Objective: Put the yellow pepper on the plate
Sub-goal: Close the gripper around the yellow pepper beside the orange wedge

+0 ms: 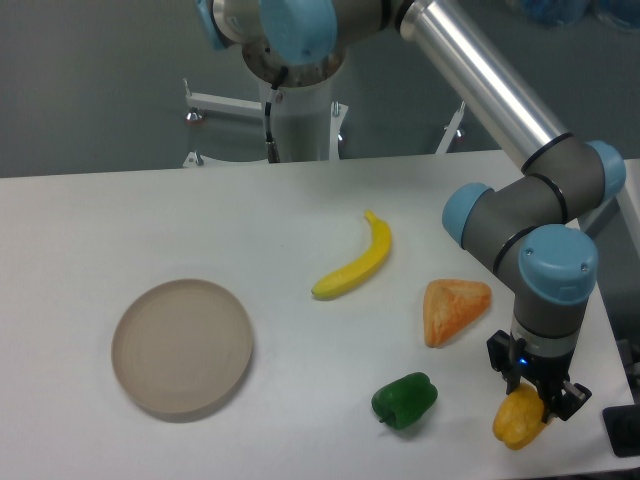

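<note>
Gripper (535,392) down over pepper (519,419), apparently clamped on its top; contact partly hidden. Risk: shallow hold, slipping out during long carry to plate (182,347).

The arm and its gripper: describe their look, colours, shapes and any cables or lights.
The arm is a chain of smooth silver tubes joined by grey rounded joints with light-blue end caps. A black cable runs down the pale base column. The gripper is small, black and blocky, with a tiny blue light on its body and short dark jaws.
</note>
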You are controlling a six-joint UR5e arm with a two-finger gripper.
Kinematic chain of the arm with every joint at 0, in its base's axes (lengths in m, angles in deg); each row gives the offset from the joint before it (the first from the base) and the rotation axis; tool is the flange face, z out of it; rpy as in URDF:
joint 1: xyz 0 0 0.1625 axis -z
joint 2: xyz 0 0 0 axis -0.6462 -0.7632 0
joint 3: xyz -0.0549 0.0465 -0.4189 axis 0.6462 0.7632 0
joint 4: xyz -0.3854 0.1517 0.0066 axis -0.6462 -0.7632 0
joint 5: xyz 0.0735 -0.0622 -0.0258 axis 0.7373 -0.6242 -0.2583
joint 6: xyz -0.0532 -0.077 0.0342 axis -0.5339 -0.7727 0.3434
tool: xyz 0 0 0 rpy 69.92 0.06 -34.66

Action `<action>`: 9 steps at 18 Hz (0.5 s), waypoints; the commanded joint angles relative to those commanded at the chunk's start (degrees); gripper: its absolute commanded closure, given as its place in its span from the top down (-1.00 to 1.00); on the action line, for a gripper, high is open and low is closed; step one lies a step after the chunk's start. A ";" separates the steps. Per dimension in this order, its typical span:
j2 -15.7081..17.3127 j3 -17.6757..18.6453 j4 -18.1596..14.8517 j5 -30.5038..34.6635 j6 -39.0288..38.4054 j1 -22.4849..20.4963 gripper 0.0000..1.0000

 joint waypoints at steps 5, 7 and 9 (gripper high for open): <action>0.88 0.53 -0.35 0.26 -0.61 0.44 -0.02; 1.93 0.88 -2.10 0.09 -2.71 0.62 -0.02; 3.77 2.63 -4.12 0.09 -4.04 0.70 -0.02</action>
